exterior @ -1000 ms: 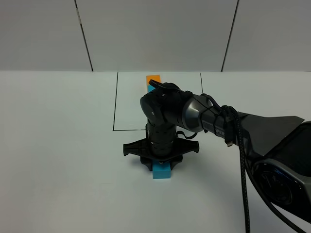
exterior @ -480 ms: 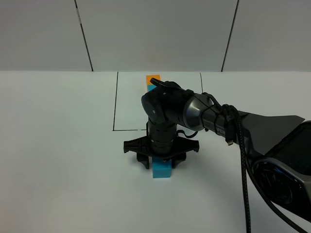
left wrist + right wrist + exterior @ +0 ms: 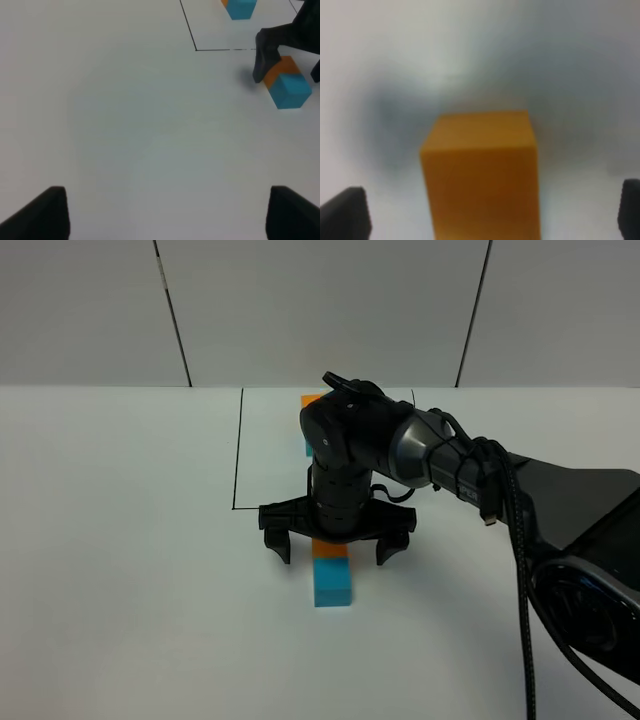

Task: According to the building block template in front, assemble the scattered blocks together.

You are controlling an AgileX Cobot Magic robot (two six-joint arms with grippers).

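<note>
The scattered orange cube (image 3: 328,549) and cyan-blue cube (image 3: 332,582) sit touching in a row on the white table, orange farther back. My right gripper (image 3: 334,545) hangs open just above the orange cube, one finger (image 3: 276,543) on each side, clear of it. The right wrist view shows the orange cube (image 3: 482,170) up close between the spread fingertips (image 3: 345,217). The template (image 3: 312,400) stands at the back, mostly hidden by the arm. The left wrist view shows the cube pair (image 3: 287,84), the template (image 3: 240,7), and my open, empty left gripper (image 3: 165,212).
A thin black rectangle outline (image 3: 240,450) is drawn on the table around the template. The right arm and its cable (image 3: 500,540) stretch in from the right. A grey panelled wall (image 3: 320,310) stands behind the table.
My right gripper has spread its fingers wider and risen off the cubes, moving slightly back. The orange cube now shows behind the cyan-blue one.
</note>
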